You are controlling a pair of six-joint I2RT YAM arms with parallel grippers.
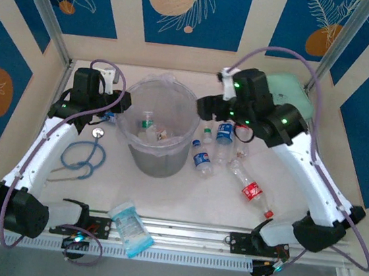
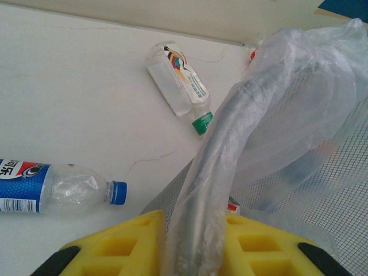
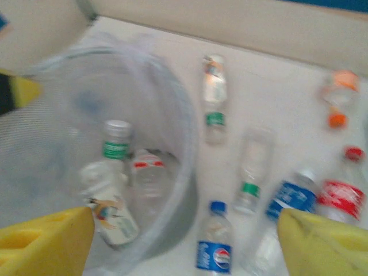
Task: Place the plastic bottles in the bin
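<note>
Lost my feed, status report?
Left gripper shut on bin rim. Right gripper open, empty. Some bottles binned, several on table. Nothing blocking.

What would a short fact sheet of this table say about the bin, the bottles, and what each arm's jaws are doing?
bin: round grey bucket, clear bag liner
bottles in bin: at least two
bottles outside: several lying right of the bin
left jaws: closed on the bin's rim
right jaws: open, empty, above the bin's right edge
packet: blue-white, near edge

White tbl (image 1: 183, 196): bin (image 1: 157, 162), loose bottles (image 1: 202, 159), stethoscope (image 1: 98, 133), packet (image 1: 130, 228) at near edge.
</note>
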